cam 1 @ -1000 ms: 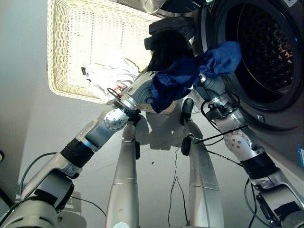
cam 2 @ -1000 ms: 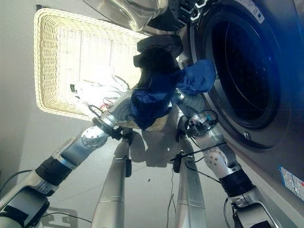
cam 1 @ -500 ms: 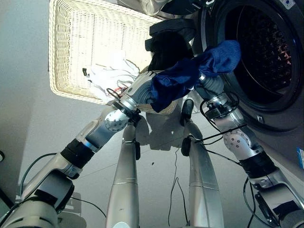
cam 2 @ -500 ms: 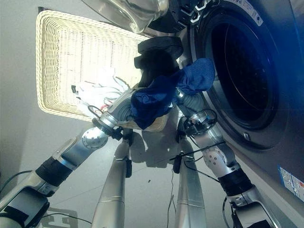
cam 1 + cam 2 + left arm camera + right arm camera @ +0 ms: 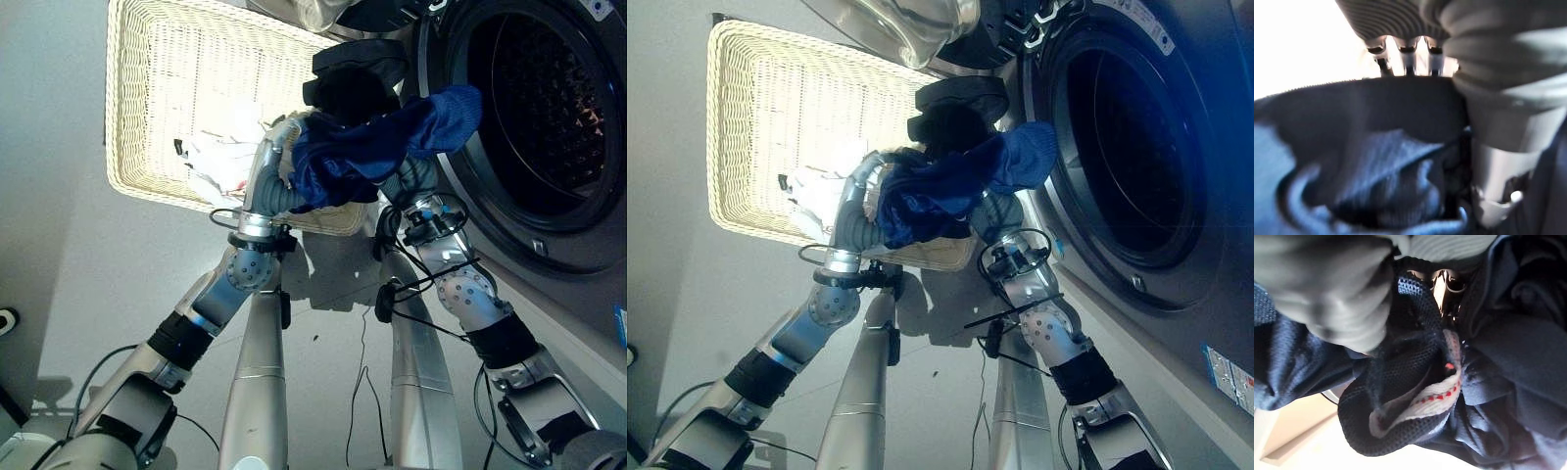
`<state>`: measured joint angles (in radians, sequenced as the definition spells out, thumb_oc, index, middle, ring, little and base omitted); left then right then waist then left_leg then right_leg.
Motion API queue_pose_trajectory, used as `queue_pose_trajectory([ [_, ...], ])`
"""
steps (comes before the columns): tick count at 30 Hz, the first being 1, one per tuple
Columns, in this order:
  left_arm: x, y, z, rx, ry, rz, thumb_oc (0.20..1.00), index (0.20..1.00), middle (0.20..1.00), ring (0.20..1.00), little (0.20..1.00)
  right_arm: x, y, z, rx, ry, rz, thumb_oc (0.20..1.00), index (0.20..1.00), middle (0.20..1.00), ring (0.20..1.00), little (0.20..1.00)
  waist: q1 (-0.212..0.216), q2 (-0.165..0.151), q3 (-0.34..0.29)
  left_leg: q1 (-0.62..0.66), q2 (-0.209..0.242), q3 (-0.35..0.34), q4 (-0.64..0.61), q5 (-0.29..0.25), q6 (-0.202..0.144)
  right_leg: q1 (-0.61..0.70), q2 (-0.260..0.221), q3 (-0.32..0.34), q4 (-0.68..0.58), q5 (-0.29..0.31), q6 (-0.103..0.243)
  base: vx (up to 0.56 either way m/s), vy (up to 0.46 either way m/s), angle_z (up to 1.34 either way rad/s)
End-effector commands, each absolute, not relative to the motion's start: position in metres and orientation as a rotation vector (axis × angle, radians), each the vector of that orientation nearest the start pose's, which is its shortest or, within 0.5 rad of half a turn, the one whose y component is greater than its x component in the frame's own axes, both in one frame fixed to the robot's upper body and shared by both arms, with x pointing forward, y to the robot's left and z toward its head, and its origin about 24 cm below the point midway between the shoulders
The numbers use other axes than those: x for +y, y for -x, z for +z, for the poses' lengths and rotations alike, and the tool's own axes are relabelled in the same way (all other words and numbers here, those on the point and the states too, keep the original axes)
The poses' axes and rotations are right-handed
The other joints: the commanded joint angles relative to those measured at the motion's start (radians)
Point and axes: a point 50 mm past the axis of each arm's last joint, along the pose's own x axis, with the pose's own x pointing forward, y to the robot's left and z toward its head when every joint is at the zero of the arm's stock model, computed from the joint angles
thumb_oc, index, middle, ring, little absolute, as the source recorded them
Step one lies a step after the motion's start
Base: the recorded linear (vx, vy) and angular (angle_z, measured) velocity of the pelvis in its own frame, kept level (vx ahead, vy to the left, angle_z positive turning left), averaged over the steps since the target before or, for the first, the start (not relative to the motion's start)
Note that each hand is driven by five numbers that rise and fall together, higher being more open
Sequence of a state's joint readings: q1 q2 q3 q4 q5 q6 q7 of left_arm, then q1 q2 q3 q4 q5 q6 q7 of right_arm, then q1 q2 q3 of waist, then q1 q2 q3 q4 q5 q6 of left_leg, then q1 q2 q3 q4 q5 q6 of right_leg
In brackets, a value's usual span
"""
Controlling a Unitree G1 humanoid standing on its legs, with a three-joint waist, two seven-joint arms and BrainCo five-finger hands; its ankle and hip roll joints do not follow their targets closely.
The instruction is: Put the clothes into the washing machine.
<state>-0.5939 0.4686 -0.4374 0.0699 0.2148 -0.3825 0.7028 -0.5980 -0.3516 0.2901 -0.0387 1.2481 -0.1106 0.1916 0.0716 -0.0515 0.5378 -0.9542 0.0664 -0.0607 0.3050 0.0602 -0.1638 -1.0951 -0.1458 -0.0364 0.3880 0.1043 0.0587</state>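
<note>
blue garment (image 5: pixel 377 147) higher, nearer drum (image 5: pixel 549 108)

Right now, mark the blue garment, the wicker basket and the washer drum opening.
blue garment (image 5: pixel 377 147), left eye view, on the middle of the bunched cloth.
wicker basket (image 5: pixel 116 117), left eye view, on its woven left rim.
washer drum opening (image 5: pixel 558 108), left eye view, on the dark perforated drum wall inside.

My silver-grey left arm (image 5: pixel 250 269) and right arm (image 5: pixel 465 294) have round joints, black bands; a dark ribbed cover backs my left hand (image 5: pixel 1396 19).
</note>
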Motion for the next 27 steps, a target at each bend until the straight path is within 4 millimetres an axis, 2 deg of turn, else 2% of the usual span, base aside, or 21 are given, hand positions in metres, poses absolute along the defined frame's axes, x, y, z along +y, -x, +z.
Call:
queue_pose_trajectory([
  [1, 0.113, -0.279, 0.237, -1.249, -0.228, 0.17, 1.0, 1.0, 1.0, 1.0, 1.0, -0.086, -0.292, 0.221, -0.469, -0.855, 0.906, 0.2, 0.2, 0.2, 0.2, 0.2, -0.039, 0.073, -0.018, -0.025, -0.149, -0.004, -0.016, 0.039, 0.124, 0.044, 0.063, -0.133, -0.029, 0.025, 0.075, 0.0, 0.0, 0.0],
  [9, 0.109, -0.276, 0.24, -1.3, -0.225, 0.195, 1.0, 1.0, 1.0, 1.0, 1.0, -0.085, -0.292, 0.219, -0.445, -0.959, 0.932, 0.2, 0.2, 0.2, 0.2, 0.2, -0.042, 0.069, -0.018, -0.029, -0.15, 0.0, -0.007, 0.039, 0.122, 0.039, 0.067, -0.131, -0.021, 0.026, 0.075, 0.0, 0.0, 0.0],
  [17, 0.119, -0.283, 0.239, -1.298, -0.274, 0.282, 1.0, 1.0, 1.0, 1.0, 1.0, -0.099, -0.296, 0.226, -0.519, -1.027, 0.91, 0.2, 0.2, 0.2, 0.2, 0.2, -0.045, 0.068, -0.018, -0.028, -0.149, 0.001, -0.002, 0.036, 0.12, 0.039, 0.066, -0.131, -0.016, 0.026, 0.078, 0.0, 0.0, 0.0],
  [27, 0.14, -0.298, 0.24, -1.236, -0.304, 0.333, 1.0, 1.0, 1.0, 1.0, 1.0, -0.144, -0.31, 0.236, -0.683, -1.084, 0.7, 0.2, 0.2, 0.2, 0.2, 0.2, -0.052, 0.068, -0.018, -0.026, -0.14, 0.006, 0.009, 0.03, 0.111, 0.037, 0.064, -0.126, 0.004, 0.021, 0.081, 0.0, 0.0, 0.0],
])
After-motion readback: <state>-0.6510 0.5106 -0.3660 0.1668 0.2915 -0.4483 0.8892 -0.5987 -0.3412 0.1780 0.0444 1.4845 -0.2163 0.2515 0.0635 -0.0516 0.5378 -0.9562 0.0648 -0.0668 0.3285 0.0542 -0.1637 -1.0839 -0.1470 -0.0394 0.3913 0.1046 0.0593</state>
